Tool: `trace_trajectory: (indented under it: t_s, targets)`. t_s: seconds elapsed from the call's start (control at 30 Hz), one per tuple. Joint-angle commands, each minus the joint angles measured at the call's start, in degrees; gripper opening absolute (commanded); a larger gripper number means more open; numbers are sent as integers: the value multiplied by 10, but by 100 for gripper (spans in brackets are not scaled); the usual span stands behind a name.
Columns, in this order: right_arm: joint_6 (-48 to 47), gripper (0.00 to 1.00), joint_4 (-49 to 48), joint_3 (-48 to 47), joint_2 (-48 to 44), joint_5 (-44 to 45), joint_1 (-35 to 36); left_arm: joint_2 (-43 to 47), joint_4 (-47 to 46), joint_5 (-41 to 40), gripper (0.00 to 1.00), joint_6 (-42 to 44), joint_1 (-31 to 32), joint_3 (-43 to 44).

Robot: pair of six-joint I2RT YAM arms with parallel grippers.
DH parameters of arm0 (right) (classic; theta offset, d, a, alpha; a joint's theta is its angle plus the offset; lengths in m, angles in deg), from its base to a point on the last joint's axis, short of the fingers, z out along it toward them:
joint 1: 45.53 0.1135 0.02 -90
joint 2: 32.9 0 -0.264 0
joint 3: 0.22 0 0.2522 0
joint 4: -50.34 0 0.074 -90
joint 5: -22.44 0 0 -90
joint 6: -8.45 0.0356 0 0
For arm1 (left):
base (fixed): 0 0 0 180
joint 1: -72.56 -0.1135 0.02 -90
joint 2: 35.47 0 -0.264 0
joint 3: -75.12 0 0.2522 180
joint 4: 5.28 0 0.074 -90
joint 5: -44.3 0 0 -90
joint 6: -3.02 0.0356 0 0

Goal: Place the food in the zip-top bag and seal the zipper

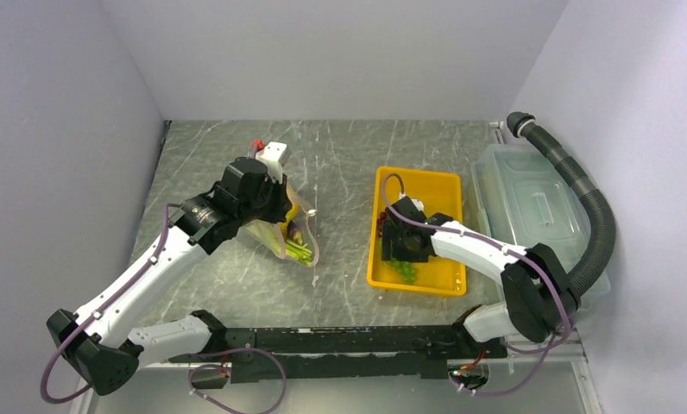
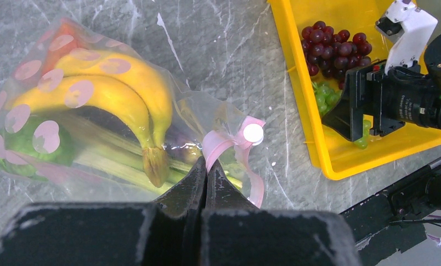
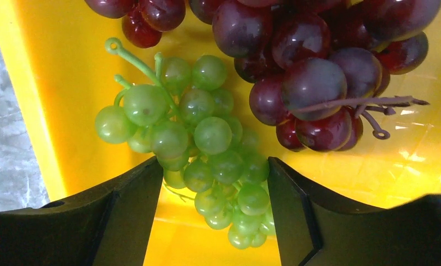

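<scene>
The zip-top bag (image 2: pixel 199 108) is clear, glossy, crinkled plastic film; the bananas (image 2: pixel 129 88) inside look smooth and waxy. The green grapes (image 3: pixel 207 138) and purple grapes (image 3: pixel 312 80) are shiny, slightly translucent plastic in a smooth, glossy yellow plastic tray (image 3: pixel 57 83). The table (image 2: pixel 224 50) is grey, marbled, scratched, with a dull sheen.

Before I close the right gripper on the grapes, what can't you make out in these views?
Right wrist view: the top edge cuts off the purple grape bunch; the green grape bunch hides the yellow tray floor between the fingers of the right gripper.
Top view: the right arm hides most of both bunches.
Left wrist view: the left gripper covers the near mouth of the zip-top bag; green food under the bananas is blurred.
</scene>
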Motion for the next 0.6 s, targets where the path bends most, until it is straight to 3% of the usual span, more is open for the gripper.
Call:
trace_trajectory:
  t_s: [0.0, 0.17, 0.43, 0.5, 0.57]
  targets:
    - [-3, 70, -31, 9, 15, 2, -2, 18, -21, -3, 0, 7, -3, 13]
    - [-3, 53, -27, 13, 27, 11, -2, 16, -22, -2, 0, 7, -3, 13]
    - [-7, 8, -2, 3, -8, 23, -2, 16, -22, -3, 0, 7, -3, 12]
    - [-9, 0, 10, -5, -27, 31, -2, 16, -21, -3, 0, 7, -3, 13]
    - [-11, 0, 24, -12, -46, 40, -2, 16, -21, -3, 0, 6, -3, 13]
